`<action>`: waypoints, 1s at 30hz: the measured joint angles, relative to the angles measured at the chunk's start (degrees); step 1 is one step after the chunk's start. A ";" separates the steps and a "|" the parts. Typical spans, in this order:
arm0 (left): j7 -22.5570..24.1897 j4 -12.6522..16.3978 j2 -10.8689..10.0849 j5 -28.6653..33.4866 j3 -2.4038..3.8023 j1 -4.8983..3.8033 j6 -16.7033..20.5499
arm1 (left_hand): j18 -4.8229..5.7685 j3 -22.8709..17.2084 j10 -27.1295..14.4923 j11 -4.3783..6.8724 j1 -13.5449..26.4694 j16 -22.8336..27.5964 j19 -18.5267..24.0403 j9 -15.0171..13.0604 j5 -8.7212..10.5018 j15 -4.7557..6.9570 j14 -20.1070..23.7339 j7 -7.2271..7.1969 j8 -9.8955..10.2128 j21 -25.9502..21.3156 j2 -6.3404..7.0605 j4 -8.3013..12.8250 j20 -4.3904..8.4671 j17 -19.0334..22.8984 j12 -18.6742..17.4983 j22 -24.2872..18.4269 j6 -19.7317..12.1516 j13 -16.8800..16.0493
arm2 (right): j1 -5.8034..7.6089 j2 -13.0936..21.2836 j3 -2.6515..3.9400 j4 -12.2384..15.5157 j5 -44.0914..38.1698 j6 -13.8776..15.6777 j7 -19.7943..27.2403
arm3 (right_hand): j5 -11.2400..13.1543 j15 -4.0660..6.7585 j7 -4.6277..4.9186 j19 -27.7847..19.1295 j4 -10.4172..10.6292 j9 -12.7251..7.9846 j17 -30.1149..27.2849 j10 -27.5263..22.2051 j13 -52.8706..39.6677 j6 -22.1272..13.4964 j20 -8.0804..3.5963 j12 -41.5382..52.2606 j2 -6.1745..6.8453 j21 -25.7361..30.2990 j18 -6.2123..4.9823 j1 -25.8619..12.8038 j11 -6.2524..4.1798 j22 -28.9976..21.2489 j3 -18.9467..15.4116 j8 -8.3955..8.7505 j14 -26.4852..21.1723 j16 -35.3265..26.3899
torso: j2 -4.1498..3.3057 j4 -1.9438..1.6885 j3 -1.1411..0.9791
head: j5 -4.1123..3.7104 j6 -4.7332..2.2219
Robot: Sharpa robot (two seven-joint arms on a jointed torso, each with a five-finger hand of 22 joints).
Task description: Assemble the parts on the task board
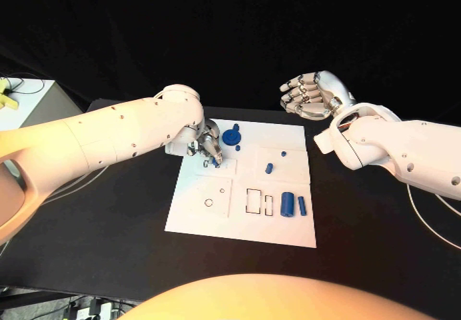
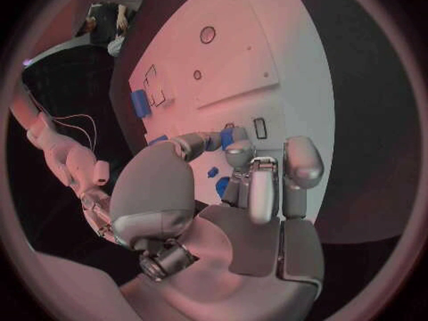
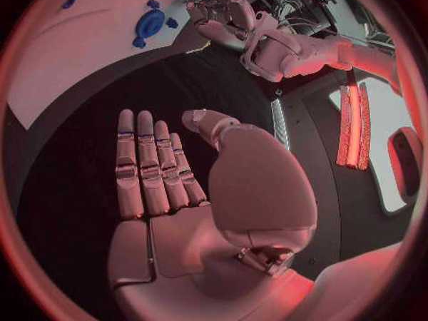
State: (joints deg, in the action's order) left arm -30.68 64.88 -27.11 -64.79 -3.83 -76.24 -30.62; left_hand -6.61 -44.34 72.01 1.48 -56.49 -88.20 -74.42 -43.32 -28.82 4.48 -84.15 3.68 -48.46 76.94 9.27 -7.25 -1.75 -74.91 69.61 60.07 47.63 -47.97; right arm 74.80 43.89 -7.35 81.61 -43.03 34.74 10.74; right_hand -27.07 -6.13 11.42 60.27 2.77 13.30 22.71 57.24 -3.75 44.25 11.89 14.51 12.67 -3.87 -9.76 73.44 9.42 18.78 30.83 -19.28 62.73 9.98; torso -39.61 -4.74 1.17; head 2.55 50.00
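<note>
The white task board (image 1: 288,230) lies in the middle of the black table. My left hand (image 1: 200,143) hangs over its far left corner and pinches a small blue part (image 2: 215,141) between the thumb and a finger. A blue gear-shaped part (image 1: 232,137) lies right beside that hand. Small blue parts (image 1: 270,167) sit mid-board. Two blue cylinders (image 1: 288,205) lie near the right edge beside two rectangular slots (image 1: 254,201). My right hand (image 1: 312,93) is raised beyond the board's far right corner, fingers partly curled and holding nothing.
Two round holes (image 1: 210,202) mark the board's near left panel. A pale box (image 1: 34,100) with a yellow item stands at the far left off the table. Cables (image 1: 437,207) trail at the right.
</note>
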 measured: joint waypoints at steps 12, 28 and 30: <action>0.01 -0.01 0.05 -0.03 -0.04 -0.03 -0.02 | 0.00 0.00 0.07 -0.08 0.00 0.00 0.00 -0.02 -0.25 0.00 0.00 0.00 0.01 0.00 0.00 0.00 0.00 0.00 0.00 -0.01 0.00 0.00 | -0.01 -0.08 0.00 -0.04 0.00 -0.06 0.00 | 0.00 0.00 0.00 0.00 0.00 0.00 -0.05 0.00 0.00 0.00 0.00 0.00 0.00 0.00 0.00 0.00 0.00 0.00 0.00 0.00 0.00 0.00 | -0.03 0.03 0.00 | -0.04 0.00; 0.01 0.36 0.07 -0.03 -0.19 0.05 -0.03 | 0.00 0.00 0.07 -0.08 0.00 0.00 0.00 -0.02 -0.25 0.00 0.00 0.00 0.24 0.22 0.00 0.00 0.00 0.00 0.00 -0.01 0.00 0.09 | -0.02 -0.07 0.00 -0.07 0.01 -0.32 -0.06 | 0.00 0.00 0.00 0.00 0.00 -0.10 -0.21 0.00 -0.01 0.00 0.00 0.00 -0.25 0.00 -0.01 -0.25 0.00 -0.45 0.00 0.00 0.00 -0.34 | 0.01 0.00 -0.01 | 0.01 0.00; 0.01 0.37 0.05 -0.03 -0.19 0.05 -0.04 | 0.00 0.00 0.07 -0.08 0.00 0.00 0.00 -0.03 -0.24 0.00 0.00 0.00 0.25 0.22 0.00 0.00 0.00 0.00 0.00 -0.01 0.00 0.09 | -0.02 -0.07 0.00 -0.08 0.01 -0.38 -0.08 | 0.00 0.00 0.00 0.00 0.00 -0.10 -0.21 0.00 -0.01 0.00 0.00 0.00 -0.31 0.00 -0.01 -0.30 0.00 -0.45 0.00 0.00 0.00 -0.34 | 0.00 0.01 -0.01 | 0.01 0.00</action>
State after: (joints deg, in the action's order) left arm -30.67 65.25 -27.06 -64.82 -4.01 -76.19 -30.66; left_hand -6.60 -44.34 72.08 1.40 -56.49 -88.19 -74.42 -43.34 -29.06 4.48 -84.15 3.69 -48.21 77.15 9.27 -7.24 -1.75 -74.91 69.60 60.06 47.63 -47.88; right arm 74.78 43.83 -7.35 81.53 -43.02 34.35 10.66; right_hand -27.07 -6.13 11.42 60.27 2.77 13.20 22.50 57.24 -3.75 44.25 11.89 14.51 12.36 -3.87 -9.77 73.14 9.42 18.33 30.83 -19.28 62.73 9.64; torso -39.61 -4.73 1.16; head 2.56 50.00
